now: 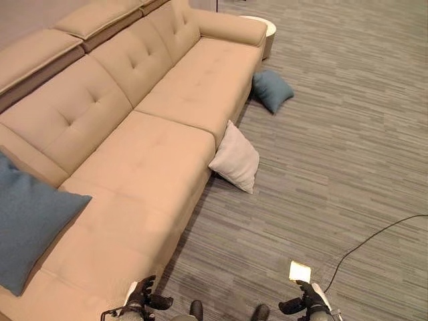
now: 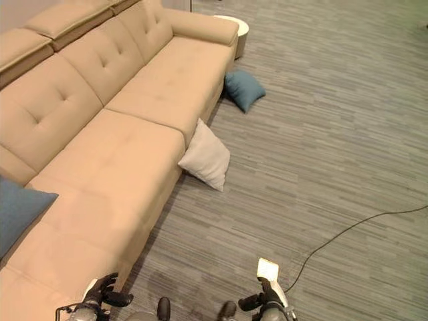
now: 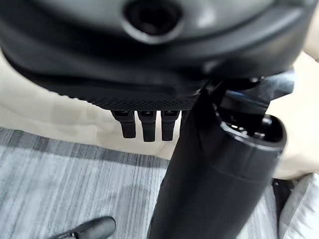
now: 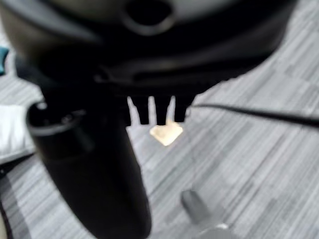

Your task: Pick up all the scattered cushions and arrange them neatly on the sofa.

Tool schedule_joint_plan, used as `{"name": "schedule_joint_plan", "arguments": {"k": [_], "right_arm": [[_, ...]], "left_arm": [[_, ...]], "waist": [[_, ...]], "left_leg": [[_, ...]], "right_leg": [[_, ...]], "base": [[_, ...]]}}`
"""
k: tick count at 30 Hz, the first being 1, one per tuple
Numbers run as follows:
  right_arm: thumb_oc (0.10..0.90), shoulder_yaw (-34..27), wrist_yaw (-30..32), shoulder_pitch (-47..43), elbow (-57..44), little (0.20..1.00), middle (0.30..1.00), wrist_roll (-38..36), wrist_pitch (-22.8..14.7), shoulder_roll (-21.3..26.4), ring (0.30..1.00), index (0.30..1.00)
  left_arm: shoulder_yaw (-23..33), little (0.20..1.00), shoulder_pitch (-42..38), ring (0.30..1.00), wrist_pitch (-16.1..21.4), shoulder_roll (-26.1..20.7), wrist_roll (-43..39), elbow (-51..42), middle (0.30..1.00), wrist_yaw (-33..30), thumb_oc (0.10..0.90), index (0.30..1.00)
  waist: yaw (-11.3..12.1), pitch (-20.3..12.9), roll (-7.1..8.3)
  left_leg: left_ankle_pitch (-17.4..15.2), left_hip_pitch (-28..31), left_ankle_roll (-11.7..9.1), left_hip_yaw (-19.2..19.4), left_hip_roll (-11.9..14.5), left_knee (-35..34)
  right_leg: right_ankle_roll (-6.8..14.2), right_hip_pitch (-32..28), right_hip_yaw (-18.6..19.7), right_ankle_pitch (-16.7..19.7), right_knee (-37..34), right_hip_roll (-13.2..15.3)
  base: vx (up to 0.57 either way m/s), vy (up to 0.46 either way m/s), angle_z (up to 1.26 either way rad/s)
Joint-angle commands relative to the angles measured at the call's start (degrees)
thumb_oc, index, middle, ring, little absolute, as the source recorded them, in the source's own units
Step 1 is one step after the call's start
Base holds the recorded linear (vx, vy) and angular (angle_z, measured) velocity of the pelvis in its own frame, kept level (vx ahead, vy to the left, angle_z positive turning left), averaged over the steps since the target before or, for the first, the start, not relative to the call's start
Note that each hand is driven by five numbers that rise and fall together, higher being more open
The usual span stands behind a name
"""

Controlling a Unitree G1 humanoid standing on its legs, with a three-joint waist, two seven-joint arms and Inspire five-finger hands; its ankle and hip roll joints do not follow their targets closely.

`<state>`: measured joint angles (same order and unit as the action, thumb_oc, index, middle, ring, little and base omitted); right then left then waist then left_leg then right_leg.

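- Left eye view: a tan sofa (image 1: 154, 167) ran from near left to far right. One blue cushion (image 1: 27, 217) lay on its near left end, cut off by the frame edge. A white cushion (image 1: 235, 158) leaned on the sofa front on the floor (image 1: 334, 154), and a second blue one (image 1: 272, 89) lay farther right by the sofa's far end. A round table (image 1: 267, 30) stood beyond. The left hand (image 1: 144, 295) and right hand (image 1: 304, 302) hung low and near, well apart from every cushion.
- Right eye view: the same layout; a pale bright patch (image 2: 267, 269) showed on the floor near the right hand, what it was unclear.
- Left wrist view: the fingers (image 3: 144, 127) hung straight, released, holding nothing.
- Right wrist view: the fingers (image 4: 157, 114) also hung straight and empty.
- Judgement: the cushions looked light and soft; a corner or edge pinch should suit.
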<state>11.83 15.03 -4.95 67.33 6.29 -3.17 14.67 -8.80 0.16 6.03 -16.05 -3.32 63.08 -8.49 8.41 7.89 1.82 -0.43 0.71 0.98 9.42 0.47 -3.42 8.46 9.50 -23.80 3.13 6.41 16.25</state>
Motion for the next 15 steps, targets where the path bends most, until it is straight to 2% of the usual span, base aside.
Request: {"name": "schedule_joint_plan", "arguments": {"k": [1,3,5,6,7,8,9,10,12,14,15], "right_arm": [[0.8,-0.31,1.46,-0.37,-2.01,0.9,0.9,1.01,-0.29,4.73,0.9,0.9],[0.8,-0.6,1.65,0.11,-2.27,0.9,0.9,0.61,-0.47,4.65,0.9,0.9],[0.8,-1.12,2.13,0.61,-2.79,0.9,0.9,-0.35,-1.0,4.83,0.9,0.9],[0.8,-1.12,2.13,0.62,-2.8,0.9,0.9,-0.35,-1.0,4.84,0.9,0.9],[0.8,-1.29,2.61,0.51,-2.71,0.9,0.9,-0.68,-1.13,5.02,0.9,0.9],[0.8,-1.48,3.45,0.59,-2.57,0.9,0.9,-1.31,-1.29,5.24,0.9,0.9],[0.8,-1.26,3.63,0.83,-2.36,0.9,0.9,-1.33,-1.24,5.31,0.9,0.9],[0.8,-1.17,3.58,0.83,-2.42,0.9,0.9,-1.37,-1.11,5.27,0.9,0.9],[0.8,-1.05,3.28,1.07,-2.48,0.9,0.9,-1.69,-1.0,5.12,0.9,0.9],[0.8,-1.03,3.5,1.14,-2.11,0.9,0.9,-1.59,-1.01,5.03,0.9,0.9],[0.8,-0.71,3.91,1.73,-2.96,0.9,0.9,-1.11,-1.24,4.59,0.9,0.9]], "left_arm": [[-0.68,0.9,-1.46,0.9,2.72,0.85,0.24,-0.6,0.9,-0.64,0.8,0.9],[-1.07,0.9,-1.52,0.9,2.73,1.02,-0.28,-1.04,0.9,-0.55,0.8,0.9],[-1.82,0.9,-1.76,0.9,2.84,1.52,-0.63,-1.81,0.9,-0.41,0.8,0.9],[-1.83,0.9,-1.76,0.9,2.84,1.52,-0.63,-1.81,0.9,-0.41,0.8,0.9],[-2.46,0.9,-2.25,0.9,2.67,1.99,-0.67,-1.85,0.9,-0.2,0.8,0.9],[-3.02,0.9,-2.74,0.9,2.59,2.47,-1.36,-2.74,0.9,-0.35,0.8,0.9],[-2.95,0.9,-2.73,0.9,2.62,2.68,-1.94,-3.38,0.9,-0.6,0.8,0.9],[-2.92,0.9,-2.82,0.9,2.61,2.8,-2.35,-3.8,0.9,-0.54,0.8,0.9],[-3.27,0.9,-2.7,0.9,2.65,2.85,-2.5,-4.14,0.9,-0.36,0.8,0.9],[-3.48,0.9,-2.78,0.9,2.48,2.87,-2.38,-3.66,0.9,-0.29,0.8,0.9],[-3.57,0.9,-2.82,0.9,2.44,3.02,-2.05,-3.27,0.9,-0.46,0.8,0.9]], "waist": [[0.86,-0.82,-1.0],[0.8,-1.2,-1.04],[0.58,-1.37,-1.29],[0.55,-1.37,-1.34],[0.51,-1.16,-1.5],[0.82,-0.28,-1.23],[1.2,-0.03,-1.2],[1.79,0.54,-1.05],[2.83,1.11,-0.17],[3.5,1.32,0.53],[3.62,1.27,0.63]], "left_leg": [[-7.0,3.74,-2.02,-4.9,1.04,3.07],[-7.49,3.84,-2.87,-5.0,2.23,4.14],[-7.11,3.08,-4.26,-4.45,4.21,8.0],[-7.18,3.02,-4.29,-4.5,4.26,8.12],[-5.56,1.37,-5.21,-4.36,5.51,12.14],[-2.48,-3.74,-6.04,-4.22,7.64,21.38],[-1.5,-5.16,-5.93,-4.66,8.06,24.2],[-1.33,-7.01,-5.45,-6.25,6.83,26.62],[-3.35,-10.62,-4.78,-8.92,2.73,27.24],[-5.28,-12.62,-4.18,-8.65,0.92,24.01],[-4.96,-13.55,-3.92,-8.14,0.23,21.84]], "right_leg": [[1.47,-2.08,-2.74,1.75,-2.16,-2.74],[0.83,-2.34,-3.15,1.25,-2.55,-3.34],[-0.09,-4.02,-3.96,0.35,-4.1,-4.94],[-0.12,-4.07,-4.02,0.37,-4.16,-5.0],[-0.75,-5.33,-4.37,-0.1,-5.36,-6.11],[-2.15,-7.25,-5.19,-0.81,-7.4,-7.23],[-2.85,-8.21,-5.44,-1.42,-8.22,-7.92],[-3.3,-8.84,-4.84,-1.87,-8.8,-8.43],[-3.33,-10.01,-3.28,-2.49,-9.74,-8.93],[-2.88,-11.37,-2.67,-3.02,-10.62,-9.23],[-2.7,-11.82,-2.54,-3.4,-10.92,-9.65]], "base": [[0.29,-0.199,-0.11],[0.27,-0.219,-0.12],[0.17,-0.209,-0.12],[0.1,-0.172,0.09],[0.1,-0.258,0.06],[0.14,-0.318,0.13],[0.15,-0.268,0.13],[0.15,-0.131,0.24],[0.19,-0.092,-0.13],[0.22,-0.075,-0.27],[0.22,-0.032,-0.3]]}}
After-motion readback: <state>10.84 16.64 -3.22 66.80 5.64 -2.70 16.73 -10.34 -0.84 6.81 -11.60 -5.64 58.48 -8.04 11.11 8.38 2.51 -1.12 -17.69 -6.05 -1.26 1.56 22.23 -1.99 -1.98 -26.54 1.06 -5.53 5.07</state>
